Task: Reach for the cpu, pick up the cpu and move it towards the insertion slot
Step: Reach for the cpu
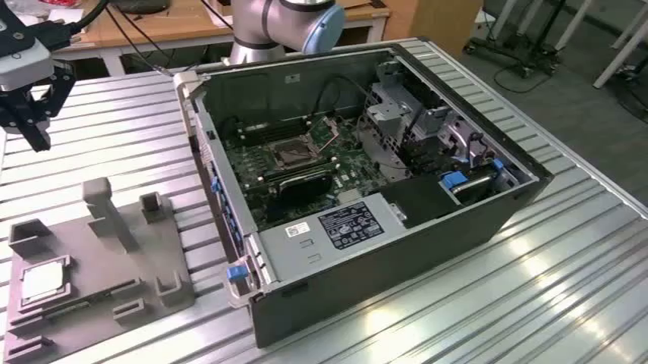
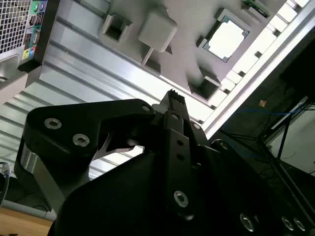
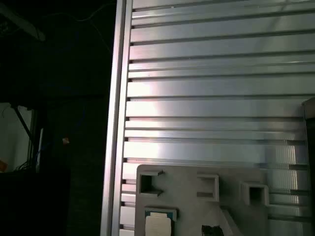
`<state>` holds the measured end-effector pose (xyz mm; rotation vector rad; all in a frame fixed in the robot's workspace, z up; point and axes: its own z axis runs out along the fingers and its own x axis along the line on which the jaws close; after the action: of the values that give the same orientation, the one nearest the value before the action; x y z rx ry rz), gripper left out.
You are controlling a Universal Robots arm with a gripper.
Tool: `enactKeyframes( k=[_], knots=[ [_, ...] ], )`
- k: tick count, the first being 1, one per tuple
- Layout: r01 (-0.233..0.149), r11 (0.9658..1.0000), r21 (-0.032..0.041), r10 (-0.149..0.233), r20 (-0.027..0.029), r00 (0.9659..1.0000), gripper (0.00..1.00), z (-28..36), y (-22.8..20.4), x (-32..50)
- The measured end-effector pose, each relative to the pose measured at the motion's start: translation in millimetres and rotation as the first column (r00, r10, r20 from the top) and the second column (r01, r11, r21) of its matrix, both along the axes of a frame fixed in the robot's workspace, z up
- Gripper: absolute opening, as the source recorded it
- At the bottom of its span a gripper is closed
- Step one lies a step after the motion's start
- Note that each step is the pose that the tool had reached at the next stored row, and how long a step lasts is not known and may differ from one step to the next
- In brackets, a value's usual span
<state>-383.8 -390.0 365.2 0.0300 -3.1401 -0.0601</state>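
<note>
While the cpu [image 1: 42, 280] sits in its gray tray [image 1: 162, 246] on the counter [image 1: 567, 288], the claw [image 1: 39, 125] hangs well apart from it, shut and empty, so no pickup yet, and the insertion slot [image 1: 294, 154] lies far off

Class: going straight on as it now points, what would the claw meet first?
The claw would probably meet the grey holder with the cpu; depth unclear.
</note>
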Motion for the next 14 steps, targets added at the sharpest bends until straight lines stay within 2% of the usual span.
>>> enactKeyframes(
  k=[14],
  knots=[
    [0.0, 1.0, 0.0, 0.0, -0.0001, 1.0, 0.1, -0.1, -0.1, -1.4]
  ],
)
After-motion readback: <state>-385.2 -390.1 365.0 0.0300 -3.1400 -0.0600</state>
